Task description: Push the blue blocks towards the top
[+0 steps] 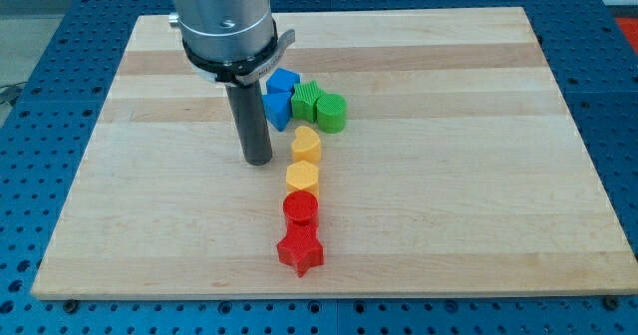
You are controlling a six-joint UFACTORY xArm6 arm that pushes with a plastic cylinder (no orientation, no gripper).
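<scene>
Two blue blocks sit close together near the board's upper middle: one (283, 80) above, the other (278, 109) just below it. My tip (258, 160) rests on the board to the lower left of the lower blue block, a short gap away. The rod partly hides the blue blocks' left sides.
Two green blocks (307, 102) (333, 112) sit to the right of the blue ones. Below them a column runs down: a yellow heart-like block (307, 146), a yellow hexagon (302, 178), a red cylinder (300, 211), a red star (300, 251). The wooden board (478, 175) has blue pegboard around it.
</scene>
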